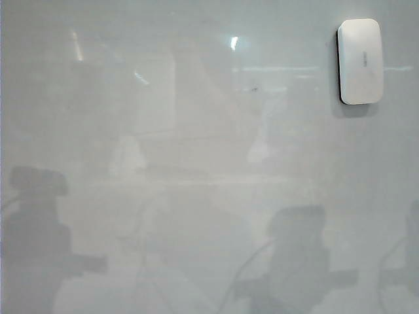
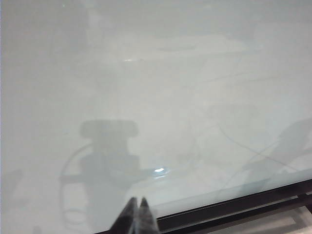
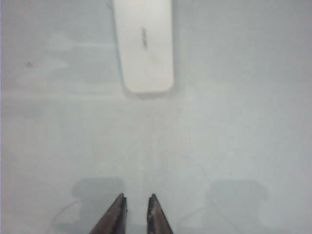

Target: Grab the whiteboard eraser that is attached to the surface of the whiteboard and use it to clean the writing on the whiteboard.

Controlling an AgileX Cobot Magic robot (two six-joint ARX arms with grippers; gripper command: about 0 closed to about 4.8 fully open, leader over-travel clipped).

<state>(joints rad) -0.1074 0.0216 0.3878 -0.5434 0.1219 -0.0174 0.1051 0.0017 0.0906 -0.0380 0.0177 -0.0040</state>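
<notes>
A single whiteboard eraser (image 1: pixel 359 60) sits upright on the whiteboard (image 1: pixel 196 196) near the upper right corner of the exterior view, its white rounded face outward, a dark edge showing along its left side and a faint grey mark at its centre. It is the only loose object in sight, with bare glossy board on every side of it and a broad open stretch running away to the left and below. No red writing can be made out on the board in any view; only one tiny dark speck (image 1: pixel 254 87) shows, well left of the eraser, among pale reflections and grey shadows of the arms. In the right wrist view the eraser (image 3: pixel 145 44) lies ahead of the right gripper (image 3: pixel 137 201), well apart from it, roughly in line with the gap; the two dark fingertips (image 3: pixel 117 209) stand a narrow slot apart with nothing between them. In the left wrist view the left gripper (image 2: pixel 136 202) hangs over bare board (image 2: pixel 146 97), its two tips pressed together and holding nothing, close to the board's dark frame edge (image 2: pixel 234 207), which crosses that view at a slant. Neither gripper appears in the exterior view.
</notes>
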